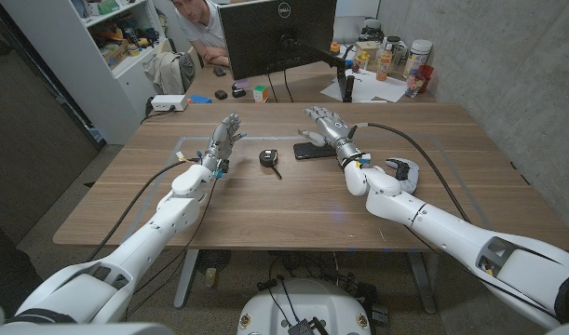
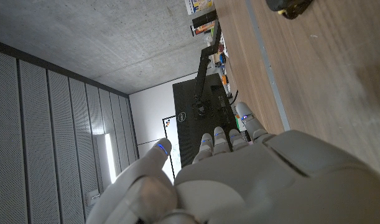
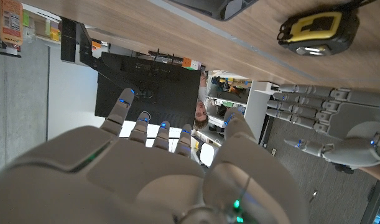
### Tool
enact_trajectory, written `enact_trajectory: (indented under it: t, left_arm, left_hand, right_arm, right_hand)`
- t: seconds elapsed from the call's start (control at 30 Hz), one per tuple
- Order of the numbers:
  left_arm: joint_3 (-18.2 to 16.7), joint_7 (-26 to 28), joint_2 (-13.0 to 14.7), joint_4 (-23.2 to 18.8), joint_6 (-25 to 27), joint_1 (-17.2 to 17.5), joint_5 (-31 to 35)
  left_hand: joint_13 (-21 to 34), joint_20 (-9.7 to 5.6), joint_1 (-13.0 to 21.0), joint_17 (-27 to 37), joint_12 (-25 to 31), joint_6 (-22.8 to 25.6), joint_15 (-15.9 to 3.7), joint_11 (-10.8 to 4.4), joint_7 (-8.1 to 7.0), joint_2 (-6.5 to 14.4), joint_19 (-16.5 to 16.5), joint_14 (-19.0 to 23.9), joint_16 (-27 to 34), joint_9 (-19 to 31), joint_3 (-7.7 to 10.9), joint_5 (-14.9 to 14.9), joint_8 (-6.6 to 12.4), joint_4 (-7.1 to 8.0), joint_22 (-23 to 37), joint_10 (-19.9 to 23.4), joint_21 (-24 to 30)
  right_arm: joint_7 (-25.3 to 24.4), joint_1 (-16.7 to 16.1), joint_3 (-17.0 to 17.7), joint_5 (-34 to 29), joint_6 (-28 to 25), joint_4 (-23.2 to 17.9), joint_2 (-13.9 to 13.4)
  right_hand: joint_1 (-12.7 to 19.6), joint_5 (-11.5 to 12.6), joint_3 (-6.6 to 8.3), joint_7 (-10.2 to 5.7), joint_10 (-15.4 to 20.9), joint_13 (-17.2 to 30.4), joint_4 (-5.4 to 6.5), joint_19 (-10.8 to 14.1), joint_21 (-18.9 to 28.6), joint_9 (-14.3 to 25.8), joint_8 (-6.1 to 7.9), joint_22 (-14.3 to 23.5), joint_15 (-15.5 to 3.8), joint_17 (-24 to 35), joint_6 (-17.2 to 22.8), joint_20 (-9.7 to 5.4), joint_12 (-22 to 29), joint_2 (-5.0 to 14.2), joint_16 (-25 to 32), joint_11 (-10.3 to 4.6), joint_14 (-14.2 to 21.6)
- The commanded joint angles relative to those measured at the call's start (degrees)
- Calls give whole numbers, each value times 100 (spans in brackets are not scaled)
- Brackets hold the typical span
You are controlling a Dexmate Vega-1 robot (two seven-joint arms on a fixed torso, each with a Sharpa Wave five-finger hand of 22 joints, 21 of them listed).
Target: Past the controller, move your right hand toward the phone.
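The wooden table point(image 1: 265, 200) fills the middle of the head view, and it carries everything your move concerns. Behind it, at the upper centre of the frame, a dark monitor point(image 1: 275, 35) stands on a second desk, with a person point(image 1: 202, 26) leaning in at its left; both lie well outside your path.

Your right hand point(image 1: 329, 126) sits right of centre in the upper middle of the frame, fingers spread and holding nothing. It hangs just above and beside the phone point(image 1: 309, 150), a dark slab lying flat on the table directly below the hand in the picture. I judge the reach nearly finished: the palm is open because your fingers have not closed yet.

The controller point(image 1: 404, 174), white with dark parts, lies at the right of centre, close beside your right forearm, nearer the bottom of the frame than the hand. Its position suggests the arm has cleared it.

Your left hand point(image 1: 224, 138) stands left of centre, fingers apart and empty, parked away from the work.

Smallest is the black-and-yellow tape measure point(image 1: 270, 158) in the centre, between the two hands, just left of the phone. Keep your fingers from drifting towards it.
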Motion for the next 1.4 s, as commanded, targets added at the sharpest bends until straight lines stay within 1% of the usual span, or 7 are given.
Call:
enact_trajectory:
  t: [0.03, 0.23, 0.4, 0.73, 0.9, 1.03, 1.4]
  left_arm:
    - [7, 5, -26, 97, -1, -66, 20]
    - [4, 37, -15, 89, 9, -66, 35]
    - [14, 53, -23, 112, 32, -94, 49]
    - [50, 64, -67, 184, 36, -162, 89]
    - [71, 79, -72, 188, 60, -178, 113]
    - [91, 85, -93, 208, 74, -199, 127]
    - [103, 100, -118, 231, 85, -214, 134]
  left_hand:
    - [20, 3, 17, 18, 24, -3, 6, 2, 2, 501, -888, -100, 29, 26, 29, 26, 19, 7, 25, -39, 7]
    - [20, 4, 18, 17, 23, -9, 11, 2, 7, 501, -890, -99, 29, 27, 30, 26, 16, 5, 25, -43, 4]
    - [20, 4, 19, 17, 23, -7, 11, 2, 4, 500, -889, -100, 28, 27, 32, 26, 17, 4, 25, -45, 1]
    - [20, -1, 20, 16, 21, -10, 12, 5, 1, 500, -886, -101, 27, 27, 34, 25, 15, 2, 25, -49, -3]
    - [20, 0, 22, 15, 20, -12, 7, 3, 2, 501, -887, -102, 27, 27, 36, 25, 15, 1, 25, -53, -6]
    - [20, -2, 23, 15, 21, -13, 2, 5, -1, 501, -893, -101, 26, 27, 38, 26, 14, 0, 25, -51, -11]
    - [20, 3, 26, 14, 21, -13, 10, 6, -9, 500, -902, -105, 25, 27, 41, 25, 15, -2, 25, -53, -20]
  right_arm:
    - [399, 566, -556, -428, -231, 799, 312]
    - [508, 782, -692, -327, -167, 1242, 450]
    - [580, 868, -784, -243, -120, 1411, 475]
    - [672, 844, -788, 33, 90, 1407, 348]
    - [767, 817, -775, 172, 198, 1425, 286]
    - [794, 823, -787, 225, 339, 1442, 245]
    - [826, 848, -781, 256, 452, 1435, 225]
  right_hand:
    - [-79, -82, -119, -86, -93, 24, 56, 17, -86, 34, 21, 13, 15, 33, -29, 37, -8, -205, 5, -16, -71]
    - [-210, -154, -217, -99, -72, 26, 118, 32, -127, 43, 57, 15, 19, 43, 46, 36, 19, -286, 22, -15, -73]
    - [-255, -174, -248, -79, -54, 26, 139, 45, -145, 46, 54, 16, 17, 44, 39, 34, 32, -301, 30, -11, -68]
    - [-324, -194, -297, 44, -93, 26, 168, 69, -192, 53, 4, 18, 23, 45, -128, 34, 32, -311, 40, 17, -69]
    - [-420, -200, -351, 24, -40, 26, 211, 93, -211, 59, 20, 20, 29, 52, -117, 35, 59, -331, 60, 39, -40]
    - [-595, -196, -436, -16, 20, 26, 293, 140, -236, 65, 55, 23, 18, 67, -48, 35, 85, -335, 86, 45, -3]
    - [-672, -184, -475, -2, 83, 25, 321, 187, -254, 68, 68, 24, -10, 64, -12, 32, 108, -324, 102, 67, 40]
